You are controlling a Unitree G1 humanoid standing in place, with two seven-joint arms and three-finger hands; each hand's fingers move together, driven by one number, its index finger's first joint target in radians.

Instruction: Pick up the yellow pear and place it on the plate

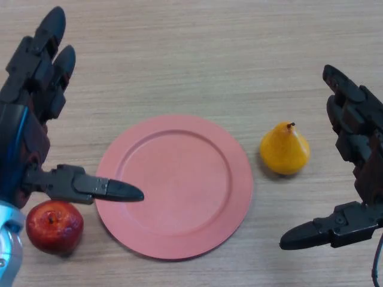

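A yellow pear (285, 149) stands upright on the wooden table, just right of a pink plate (174, 186) that lies in the middle. My right hand (356, 149) is open at the right edge, its fingers straight and its thumb spread below, a short way right of the pear and not touching it. My left hand (33, 98) is open at the left edge, its thumb reaching over the plate's left rim. The plate holds nothing.
A red apple (54, 226) sits at the lower left, under my left hand's thumb and beside the plate's rim. The wooden table (197, 54) stretches bare behind the plate.
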